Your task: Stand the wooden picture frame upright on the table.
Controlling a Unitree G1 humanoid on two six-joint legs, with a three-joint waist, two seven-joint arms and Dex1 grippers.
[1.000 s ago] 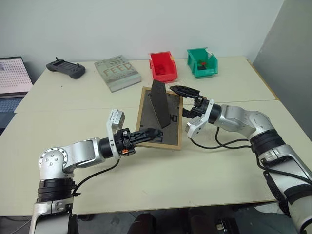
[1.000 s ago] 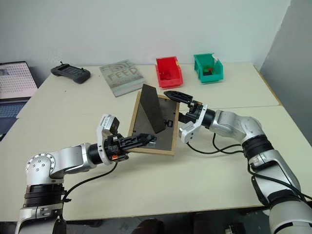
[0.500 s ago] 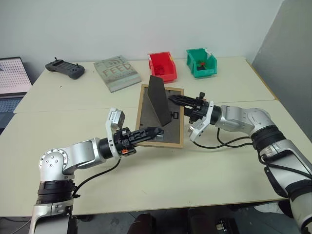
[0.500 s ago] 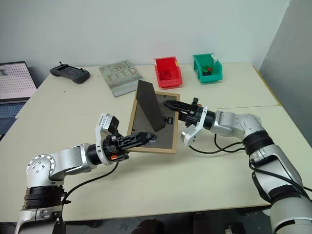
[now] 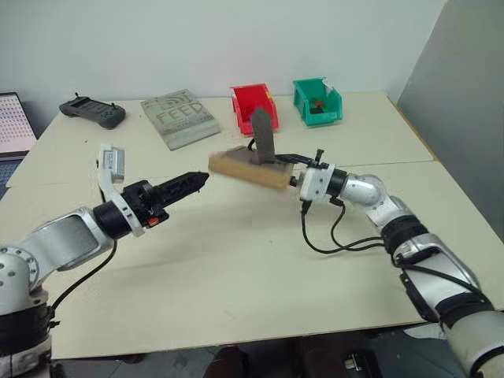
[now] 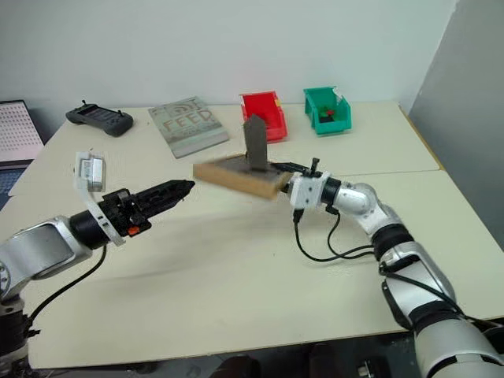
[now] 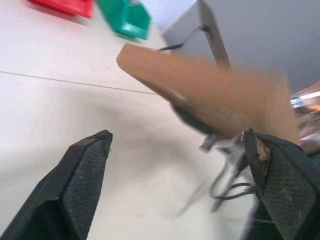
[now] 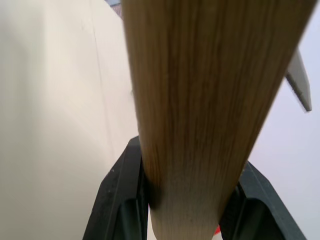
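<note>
**Frame in the air, one clamp only**

Held clear of the table (image 5: pixel 236 268) by the right gripper (image 5: pixel 298 169), clamped on one wooden edge of the picture frame (image 5: pixel 246 167). Lying nearly flat in the air, back panel up, fold-out stand (image 5: pixel 262 142) sticking up from it. In the right wrist view, black fingers (image 8: pixel 122 200) pressed to either side of the wood. Left gripper (image 5: pixel 193 181) spread wide and holding nothing, near the frame's free end but apart from it.

Biggest risk, as a guess: a swing or slip about that single edge grip, since most of the frame hangs out to one side. Set down at this tilt, likely to fall flat or land on the stand. Stand angle hard to judge, the frame being blurred in the left wrist view.

Plenty of bare tabletop below and toward the near edge. Red bin (image 5: pixel 252 107), green bin (image 5: pixel 316 101) and grey book (image 5: pixel 179 116) beyond the frame, well apart. Cable (image 5: pixel 327 236) looped under the right wrist, worth keeping off the landing spot.
</note>
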